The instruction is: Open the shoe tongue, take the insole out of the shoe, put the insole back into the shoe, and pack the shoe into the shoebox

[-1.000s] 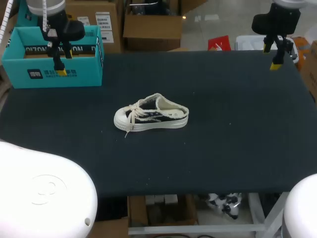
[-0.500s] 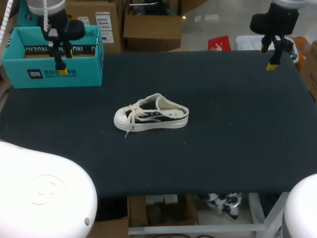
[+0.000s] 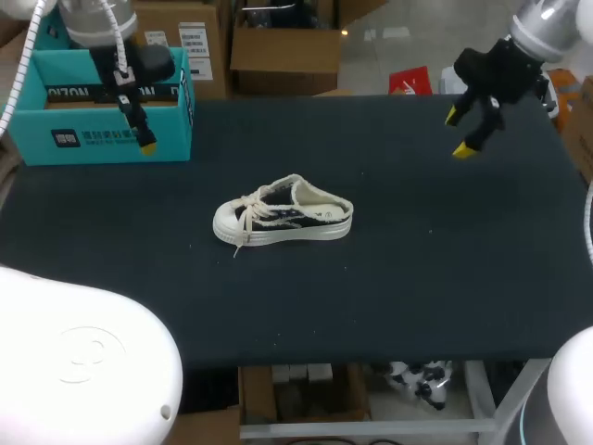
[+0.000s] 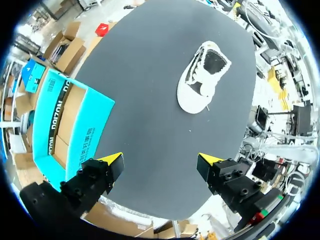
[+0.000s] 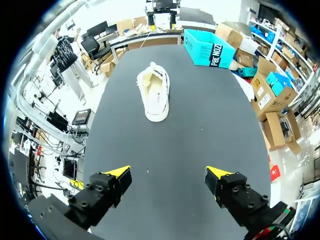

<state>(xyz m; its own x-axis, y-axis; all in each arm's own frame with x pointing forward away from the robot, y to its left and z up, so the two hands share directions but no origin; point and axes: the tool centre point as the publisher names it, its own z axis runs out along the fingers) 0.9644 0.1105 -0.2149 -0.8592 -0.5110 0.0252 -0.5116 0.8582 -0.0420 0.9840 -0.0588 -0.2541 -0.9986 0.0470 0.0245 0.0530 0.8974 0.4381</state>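
Note:
A small white-soled shoe (image 3: 283,217) with a dark upper and cream laces lies on its sole near the middle of the black table (image 3: 417,278), toe toward the left. An open teal shoebox (image 3: 97,107) stands at the far left corner. My left gripper (image 3: 137,125) hangs open above the box's front right part, nothing between its fingers. My right gripper (image 3: 457,133) is open above the far right of the table, well away from the shoe. In the left wrist view the shoe (image 4: 202,83) lies far ahead of the gripper (image 4: 162,164) and the box (image 4: 65,122) beside it. The right wrist view shows the shoe (image 5: 154,91) ahead of the gripper (image 5: 168,178), the box (image 5: 208,48) beyond.
The table's front edge (image 3: 371,362) runs near the lower part of the head view. Dark tabletop surrounds the shoe on all sides.
Both arms have moved inward: the left gripper shifted right and slightly down over the box, and the right gripper swung left and down from the far right corner. Shoe and box stayed put.

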